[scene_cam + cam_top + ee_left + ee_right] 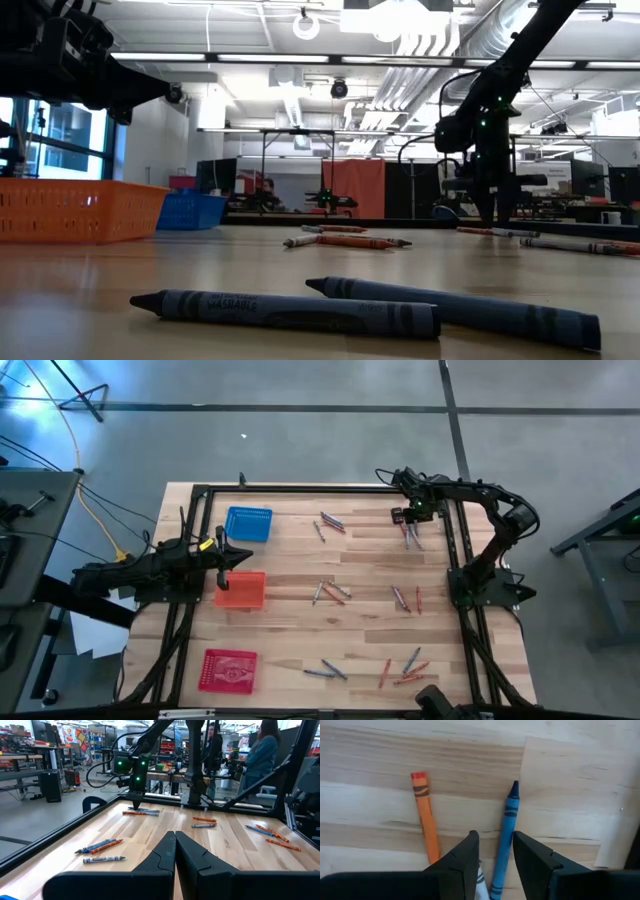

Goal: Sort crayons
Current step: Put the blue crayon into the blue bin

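Crayons lie scattered in small groups over the wooden table (pixel 300 630). My right gripper (pixel 496 842) points down at the far right group (pixel 411 540) and is open. A blue crayon (pixel 508 820) lies flat between its fingers with a gap on each side. An orange crayon (pixel 426 822) lies beside it, and a pale one (pixel 480 881) shows under one finger. My left gripper (pixel 175 842) is shut and level at the table's left, by the orange basket (pixel 241 591).
A blue basket (pixel 248 524), the orange one and a red basket (pixel 229 669) stand along the left side. More crayons lie at mid table (pixel 330 593), far middle (pixel 330 523) and near right (pixel 405 668). A black frame (pixel 300 488) rims the table. People stand beyond it.
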You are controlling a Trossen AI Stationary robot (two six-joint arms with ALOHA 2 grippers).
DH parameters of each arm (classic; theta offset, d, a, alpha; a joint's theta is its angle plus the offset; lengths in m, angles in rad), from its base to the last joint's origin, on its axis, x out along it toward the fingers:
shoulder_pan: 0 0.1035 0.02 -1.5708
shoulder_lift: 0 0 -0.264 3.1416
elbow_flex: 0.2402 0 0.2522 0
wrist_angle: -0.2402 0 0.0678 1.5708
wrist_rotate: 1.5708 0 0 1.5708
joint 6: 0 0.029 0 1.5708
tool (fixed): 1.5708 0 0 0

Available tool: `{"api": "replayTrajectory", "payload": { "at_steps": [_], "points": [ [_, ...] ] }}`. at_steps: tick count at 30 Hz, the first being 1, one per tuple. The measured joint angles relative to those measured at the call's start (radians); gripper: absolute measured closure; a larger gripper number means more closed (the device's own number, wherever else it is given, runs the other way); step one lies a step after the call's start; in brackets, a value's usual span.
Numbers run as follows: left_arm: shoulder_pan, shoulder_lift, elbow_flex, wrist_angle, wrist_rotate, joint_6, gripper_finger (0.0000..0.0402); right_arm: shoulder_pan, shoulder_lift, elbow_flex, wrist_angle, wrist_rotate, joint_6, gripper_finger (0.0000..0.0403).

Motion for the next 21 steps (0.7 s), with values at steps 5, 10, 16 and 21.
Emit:
{"api": "replayTrajectory", "payload": {
  "at_steps": [5, 10, 16, 21],
  "points": [
    [0.000, 0.000, 0.000, 0.000, 0.000, 0.000, 0.0401, 0.000, 0.000, 0.000, -0.001, 0.000, 0.005, 0.0287],
    [0.000, 0.000, 0.000, 0.000, 0.000, 0.000, 0.0401, 0.000, 0.001, 0.000, -0.008, 0.012, 0.029, 0.0312],
    [0.000, 0.000, 0.000, 0.000, 0.000, 0.000, 0.0401, 0.000, 0.003, 0.000, -0.008, 0.018, 0.053, 0.0343],
    [0.000, 0.000, 0.000, 0.000, 0.000, 0.000, 0.0401, 0.009, 0.003, 0.000, -0.027, -0.014, 0.092, 0.0347]
  ]
}}
